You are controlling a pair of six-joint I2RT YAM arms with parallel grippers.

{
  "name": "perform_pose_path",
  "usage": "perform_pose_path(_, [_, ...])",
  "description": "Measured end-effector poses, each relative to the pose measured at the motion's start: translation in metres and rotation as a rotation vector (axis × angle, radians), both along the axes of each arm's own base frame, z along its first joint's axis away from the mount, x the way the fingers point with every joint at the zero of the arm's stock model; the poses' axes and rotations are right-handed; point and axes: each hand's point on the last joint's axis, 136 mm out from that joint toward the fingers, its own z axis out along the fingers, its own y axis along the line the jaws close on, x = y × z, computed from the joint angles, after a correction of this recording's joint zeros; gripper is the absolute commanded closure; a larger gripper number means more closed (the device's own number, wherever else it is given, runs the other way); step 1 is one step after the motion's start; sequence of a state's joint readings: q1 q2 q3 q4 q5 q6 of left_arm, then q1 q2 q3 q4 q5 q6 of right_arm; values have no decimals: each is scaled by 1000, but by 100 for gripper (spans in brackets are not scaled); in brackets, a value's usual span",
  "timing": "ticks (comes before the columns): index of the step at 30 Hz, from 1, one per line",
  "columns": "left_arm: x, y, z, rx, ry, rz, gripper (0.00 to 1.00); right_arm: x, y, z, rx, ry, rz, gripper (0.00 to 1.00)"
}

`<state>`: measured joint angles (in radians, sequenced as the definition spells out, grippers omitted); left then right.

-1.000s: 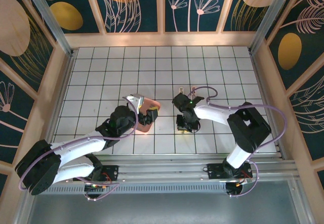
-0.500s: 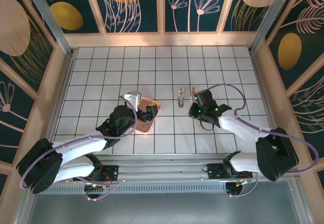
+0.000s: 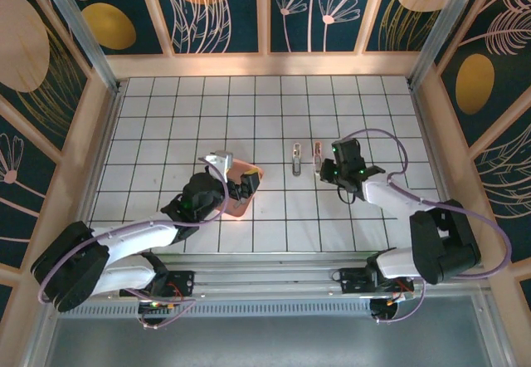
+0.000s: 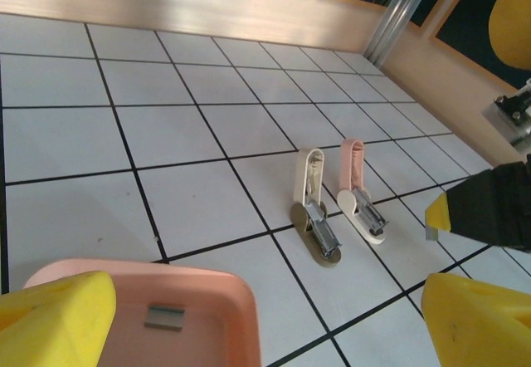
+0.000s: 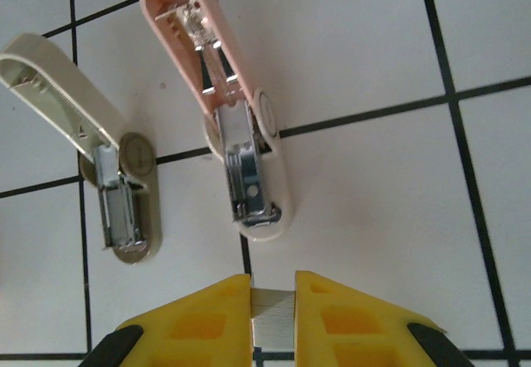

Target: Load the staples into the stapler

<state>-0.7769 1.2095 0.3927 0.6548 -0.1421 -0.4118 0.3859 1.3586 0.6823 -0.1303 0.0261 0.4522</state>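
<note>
Two staplers lie flipped open side by side on the tiled table: a beige stapler [image 3: 297, 157] [image 4: 314, 209] [image 5: 108, 176] and a pink stapler [image 3: 316, 154] [image 4: 358, 194] [image 5: 241, 134]. My right gripper [image 3: 328, 164] [image 5: 274, 288] hovers just short of the pink stapler's metal magazine, shut on a grey strip of staples [image 5: 274, 321]. My left gripper [image 3: 245, 183] [image 4: 265, 325] stands wide open over the pink tray [image 3: 235, 205] [image 4: 207, 280]. Another staples strip [image 4: 164, 316] lies flat in that tray.
The wooden wall [image 4: 249, 6] and a metal post [image 4: 406, 6] close the table's far side. The right arm's black wrist with its yellow fingers [image 4: 440, 209] shows at the right edge of the left wrist view. White tiles stretch around the staplers.
My right gripper has swung from over the staplers out to their right and back up beside the pink stapler, uncovering both. The left gripper's jaws have spread a little wider over the tray.
</note>
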Motion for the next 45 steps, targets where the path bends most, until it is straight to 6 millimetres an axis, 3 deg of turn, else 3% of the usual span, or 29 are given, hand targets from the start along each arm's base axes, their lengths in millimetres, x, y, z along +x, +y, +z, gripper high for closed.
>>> perform_pose_path(9, [7, -6, -2, 16, 7, -2, 5, 21, 3, 9, -34, -62, 56, 82])
perform_pose_path(23, [12, -13, -1, 19, 9, -5, 6, 36, 13, -2, -69, -52, 132, 82])
perform_pose_path(45, [15, -16, 0, 27, 5, -11, 6, 42, 19, -18, -85, -19, 176, 82])
